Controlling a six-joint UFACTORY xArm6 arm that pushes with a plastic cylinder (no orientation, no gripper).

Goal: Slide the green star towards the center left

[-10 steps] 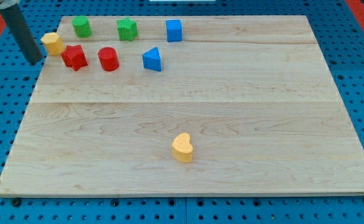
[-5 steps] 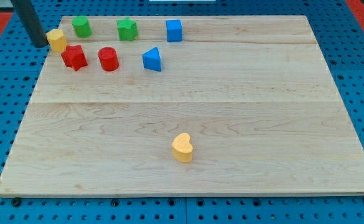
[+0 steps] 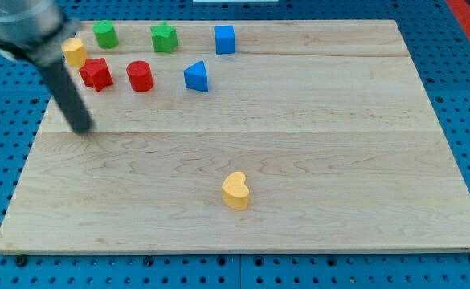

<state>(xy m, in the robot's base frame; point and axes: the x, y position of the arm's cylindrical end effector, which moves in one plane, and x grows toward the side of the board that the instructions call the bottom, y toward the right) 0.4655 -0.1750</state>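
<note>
The green star (image 3: 164,37) lies near the board's top edge, left of the middle. A green cylinder-like block (image 3: 104,34) is to its left and a blue cube (image 3: 225,38) to its right. My tip (image 3: 83,127) rests on the board at the view's left, well below and left of the green star, just below the red star (image 3: 96,73). The rod slants up to the top left corner and looks blurred.
A yellow block (image 3: 74,51) sits by the board's left edge at the top. A red cylinder (image 3: 140,75) and a blue triangular block (image 3: 196,76) lie in the second row. A yellow heart (image 3: 235,190) lies low, near the middle. The wooden board (image 3: 315,144) sits on a blue pegboard.
My tip has swung from beside the yellow block at the top left down onto the board, below the red star. The yellow block shifted slightly right earlier. Other blocks have not moved.
</note>
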